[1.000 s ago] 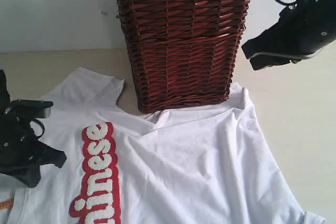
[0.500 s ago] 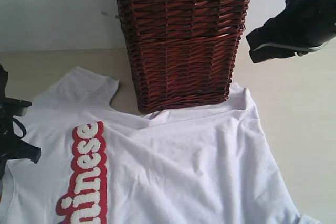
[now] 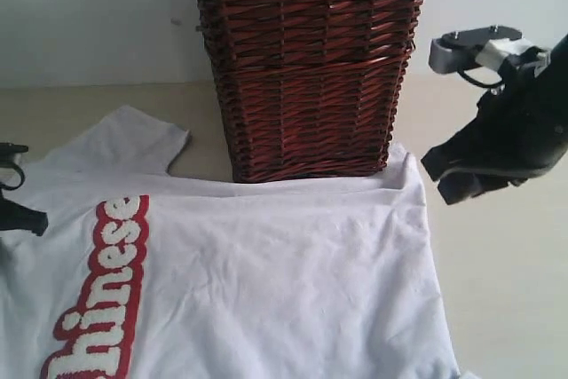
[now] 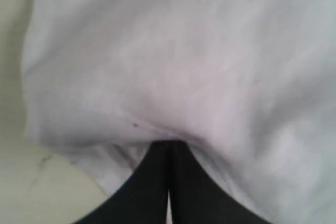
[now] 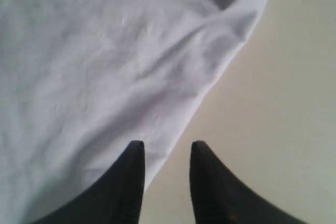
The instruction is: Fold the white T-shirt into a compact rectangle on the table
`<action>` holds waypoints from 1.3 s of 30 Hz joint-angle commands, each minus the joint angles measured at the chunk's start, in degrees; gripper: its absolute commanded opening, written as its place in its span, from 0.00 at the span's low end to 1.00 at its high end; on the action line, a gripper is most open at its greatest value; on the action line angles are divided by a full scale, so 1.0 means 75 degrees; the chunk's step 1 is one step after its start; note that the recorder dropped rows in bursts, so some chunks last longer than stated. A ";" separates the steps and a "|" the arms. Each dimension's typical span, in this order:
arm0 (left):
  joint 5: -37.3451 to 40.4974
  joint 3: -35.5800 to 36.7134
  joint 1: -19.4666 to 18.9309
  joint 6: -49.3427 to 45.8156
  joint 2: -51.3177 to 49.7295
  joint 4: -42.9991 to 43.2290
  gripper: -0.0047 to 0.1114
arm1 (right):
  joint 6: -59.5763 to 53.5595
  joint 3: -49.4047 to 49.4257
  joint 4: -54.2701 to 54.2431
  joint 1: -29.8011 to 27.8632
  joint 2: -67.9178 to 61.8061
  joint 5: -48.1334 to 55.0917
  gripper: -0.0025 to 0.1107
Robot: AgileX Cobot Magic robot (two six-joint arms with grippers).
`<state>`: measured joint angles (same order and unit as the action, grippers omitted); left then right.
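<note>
a: spreading the white t-shirt flat is the step in hand, i think; no fold is made yet. it lies open on the table, one edge touching the base of the wicker basket.
b: and the end effectors?
a: your left end effector is clenched on a pinch of cloth. your right end effector hangs released over the shirt's side edge. next, you should close it in the air.
</note>
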<state>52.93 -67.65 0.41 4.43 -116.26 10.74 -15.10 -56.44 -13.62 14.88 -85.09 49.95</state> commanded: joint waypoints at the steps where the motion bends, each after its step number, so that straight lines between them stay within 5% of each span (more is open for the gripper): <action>1: -0.0699 -0.0262 0.0138 -0.1052 0.0358 -0.1432 0.04 | -0.0551 0.0565 -0.0776 0.0236 0.0000 0.0724 0.21; 4: -0.1148 -0.0262 0.0138 -0.1873 0.0938 -0.2723 0.04 | -0.0551 0.1151 -0.0585 0.0871 0.0000 0.0835 0.03; 9: -0.0929 -0.0243 0.0155 -0.4880 0.1916 -0.6337 0.04 | 0.0167 0.1754 0.0262 0.1819 -0.0142 0.0199 0.02; 13: -0.0457 -0.0100 0.0487 -0.6499 0.2291 -0.8120 0.04 | 0.1089 0.1449 0.0743 0.1924 -0.0248 -0.1838 0.02; 20: -0.0939 -0.0044 0.0762 -0.6546 0.2670 -0.8199 0.04 | 0.1013 0.1230 -0.0953 0.1940 -0.0358 -0.6231 0.02; 28: -0.2808 -0.0003 -0.0299 -0.6310 0.3049 -0.8101 0.04 | -0.0379 -0.0074 -0.0720 0.3620 -0.0637 -0.6763 0.02; 33: -0.3330 0.0433 -0.0996 -0.6310 0.3034 -0.8258 0.04 | -0.0213 -0.1230 -0.0802 0.3730 -0.1530 -0.6807 0.02; 39: -0.3884 0.0754 -0.1134 -0.6576 0.3034 -0.8769 0.04 | -0.0184 -0.2503 -0.0681 0.3676 -0.3184 -0.6409 0.02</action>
<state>24.74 -62.21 -7.99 -43.43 -93.73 -52.34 -16.39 -73.36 -19.59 42.77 -106.52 1.77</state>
